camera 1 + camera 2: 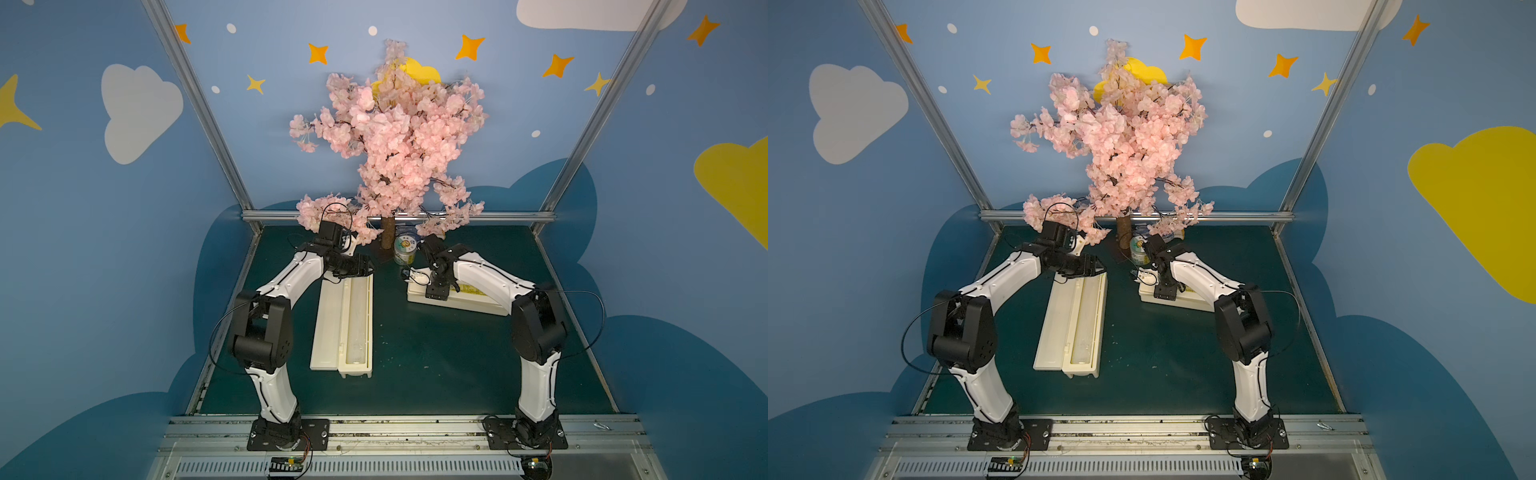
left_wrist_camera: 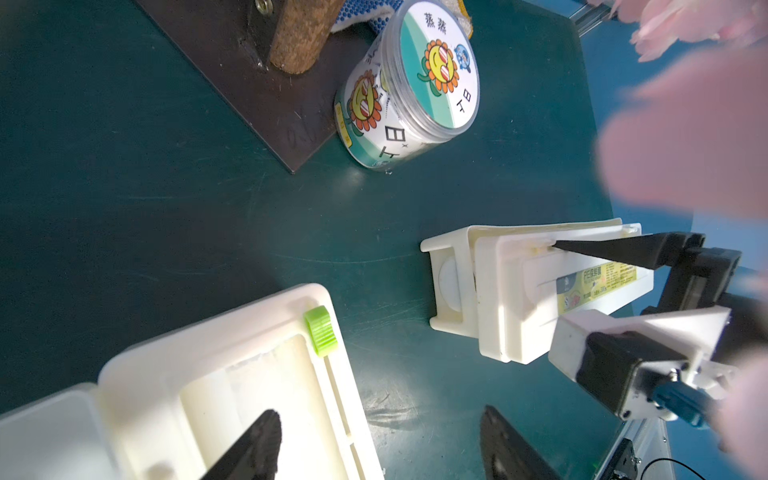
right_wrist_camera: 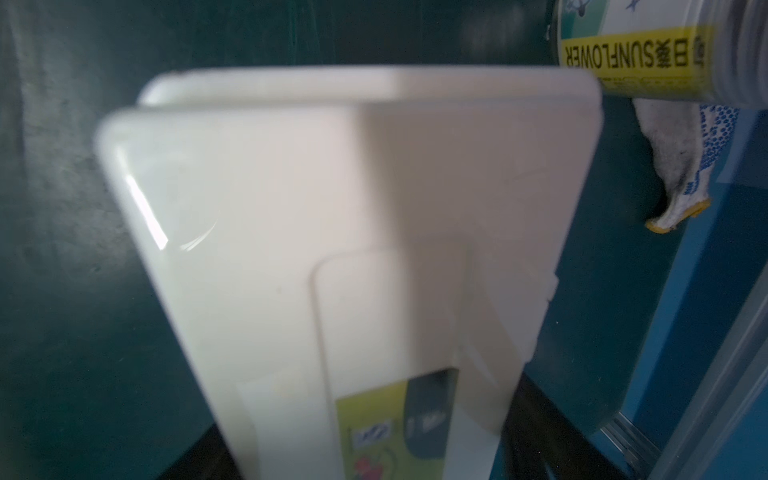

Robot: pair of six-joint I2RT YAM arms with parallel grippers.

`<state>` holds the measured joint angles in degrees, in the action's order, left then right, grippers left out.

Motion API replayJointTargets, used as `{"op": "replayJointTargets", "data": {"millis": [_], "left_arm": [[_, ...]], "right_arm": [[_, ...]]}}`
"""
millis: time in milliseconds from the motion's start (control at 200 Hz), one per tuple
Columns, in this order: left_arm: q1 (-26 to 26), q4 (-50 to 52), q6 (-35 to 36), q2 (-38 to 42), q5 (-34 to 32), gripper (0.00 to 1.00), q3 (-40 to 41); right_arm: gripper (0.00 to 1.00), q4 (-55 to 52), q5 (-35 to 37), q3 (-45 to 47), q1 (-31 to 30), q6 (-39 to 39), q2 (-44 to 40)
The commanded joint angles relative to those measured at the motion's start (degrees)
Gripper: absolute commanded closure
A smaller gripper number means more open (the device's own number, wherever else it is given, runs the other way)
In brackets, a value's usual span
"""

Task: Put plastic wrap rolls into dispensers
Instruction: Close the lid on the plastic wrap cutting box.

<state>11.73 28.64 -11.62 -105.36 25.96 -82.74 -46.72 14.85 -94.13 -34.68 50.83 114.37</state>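
Note:
An open dispenser (image 1: 328,328) (image 1: 1054,324) lies lengthwise at centre-left, lid folded flat to its left. A plastic wrap roll (image 1: 358,316) (image 1: 1090,320) (image 2: 212,395) rests in its trough. My left gripper (image 1: 368,266) (image 1: 1100,266) (image 2: 379,415) hovers open over that dispenser's far end with nothing between its fingers. A closed dispenser (image 1: 473,301) (image 1: 1187,301) (image 2: 511,303) (image 3: 332,187) with a yellow label lies crosswise on the right. My right gripper (image 1: 419,281) (image 1: 1148,282) (image 3: 365,432) straddles its left end, one black finger (image 2: 615,253) along the far side, jaws wide.
A pink blossom tree (image 1: 388,232) stands at the back centre on a dark base plate (image 2: 249,83). A green-and-white sunflower can (image 1: 403,249) (image 2: 415,95) (image 3: 644,50) stands beside it, close to the right gripper. A dotted glove (image 3: 685,166) lies behind. Low branches overhang my left wrist.

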Motion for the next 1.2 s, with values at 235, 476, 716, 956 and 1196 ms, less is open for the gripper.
{"op": "replayJointTargets", "data": {"millis": [235,476,716,956,1196], "left_arm": [[-0.21,1.06,-0.08,-0.46,0.66,0.24,-0.32],[-0.15,1.24,0.01,-0.37,0.62,0.24,-0.32],[-0.21,1.39,-0.09,-0.55,0.76,0.24,-0.66],[-0.21,1.33,-0.22,-0.77,0.93,0.23,-1.01],[-0.21,1.24,-0.45,-0.81,1.19,0.00,-1.02]], "right_arm": [[0.25,2.83,3.84,0.26,-0.70,1.56,-0.59],[0.24,3.21,4.40,-0.34,-0.58,1.49,-0.10],[0.23,2.60,3.87,-0.71,-0.22,0.82,0.77],[0.17,2.70,4.65,-1.93,0.09,-0.55,1.44],[0.13,2.08,3.28,-3.63,0.55,-1.26,1.47]]}}
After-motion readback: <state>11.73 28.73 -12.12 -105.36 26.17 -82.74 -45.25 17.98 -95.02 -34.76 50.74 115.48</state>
